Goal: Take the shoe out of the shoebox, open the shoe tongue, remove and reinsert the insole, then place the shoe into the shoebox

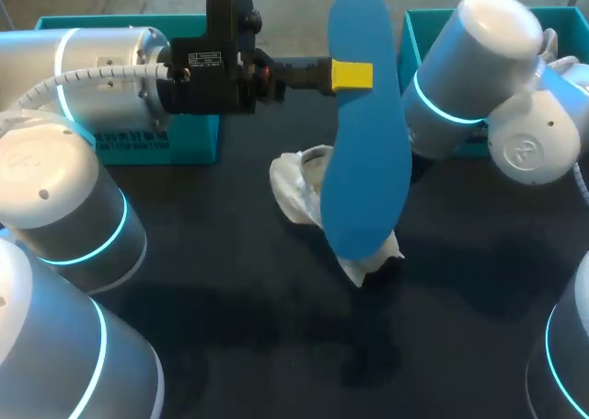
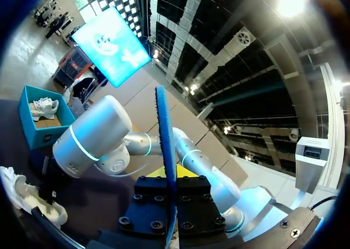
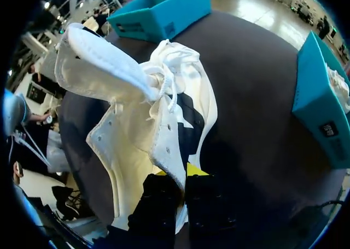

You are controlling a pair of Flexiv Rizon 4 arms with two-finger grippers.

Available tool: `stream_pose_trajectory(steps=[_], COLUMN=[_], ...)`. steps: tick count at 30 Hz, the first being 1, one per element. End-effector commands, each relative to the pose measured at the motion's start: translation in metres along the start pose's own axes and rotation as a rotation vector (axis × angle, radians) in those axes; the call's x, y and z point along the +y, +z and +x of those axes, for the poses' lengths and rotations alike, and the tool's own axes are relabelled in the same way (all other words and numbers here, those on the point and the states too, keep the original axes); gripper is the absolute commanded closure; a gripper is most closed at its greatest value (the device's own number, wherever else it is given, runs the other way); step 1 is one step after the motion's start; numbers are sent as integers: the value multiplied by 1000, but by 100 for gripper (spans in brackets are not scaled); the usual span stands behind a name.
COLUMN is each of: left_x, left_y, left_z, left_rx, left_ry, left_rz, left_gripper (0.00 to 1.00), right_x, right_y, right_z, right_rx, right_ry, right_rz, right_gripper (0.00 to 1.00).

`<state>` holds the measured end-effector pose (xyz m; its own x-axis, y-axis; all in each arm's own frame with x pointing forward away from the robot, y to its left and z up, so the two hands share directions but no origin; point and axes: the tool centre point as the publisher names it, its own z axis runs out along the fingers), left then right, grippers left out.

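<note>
Left gripper (image 1: 352, 74): raised above the dark table (image 1: 221, 281), fingers clamped on the flat blue foam insole (image 1: 368, 152), which sat edge-on between them. Whether its lower end touched the shoe could not be determined. White lace-up fabric shoe (image 1: 296, 184): on the table, tongue pulled open, outside both the left teal cardboard shoebox (image 1: 189, 138) and the right teal cardboard shoebox (image 1: 419, 28). Right gripper (image 3: 180, 175): fingers closed on the shoe's side wall.

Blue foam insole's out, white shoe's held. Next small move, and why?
Probably keep the left tool still while the right tool turns the white fabric shoe straighter on the table: the flat blue insole hangs above the shoe, and the right tool grips its side wall, tongue folded back.
</note>
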<state>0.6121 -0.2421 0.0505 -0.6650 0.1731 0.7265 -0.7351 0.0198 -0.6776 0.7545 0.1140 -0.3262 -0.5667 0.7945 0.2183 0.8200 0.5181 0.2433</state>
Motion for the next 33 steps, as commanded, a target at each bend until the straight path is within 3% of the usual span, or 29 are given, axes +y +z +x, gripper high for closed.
stream_pose_trajectory(steps=[1,12,21,33], left_x=[2,2,2,2], left_y=[0,0,0,0], left_z=[0,0,0,0], left_rx=[1,1,1,1], left_ry=[0,0,0,0], left_rz=[4,4,4,4], left_gripper=[100,100,100,100], right_x=[-4,-4,10,16], right_y=[0,0,14,29], right_z=[7,7,17,25], right_rx=[21,21,88,89], right_ry=[459,459,465,397], right_rz=[-122,-122,-182,-170], right_gripper=[100,100,100,100])
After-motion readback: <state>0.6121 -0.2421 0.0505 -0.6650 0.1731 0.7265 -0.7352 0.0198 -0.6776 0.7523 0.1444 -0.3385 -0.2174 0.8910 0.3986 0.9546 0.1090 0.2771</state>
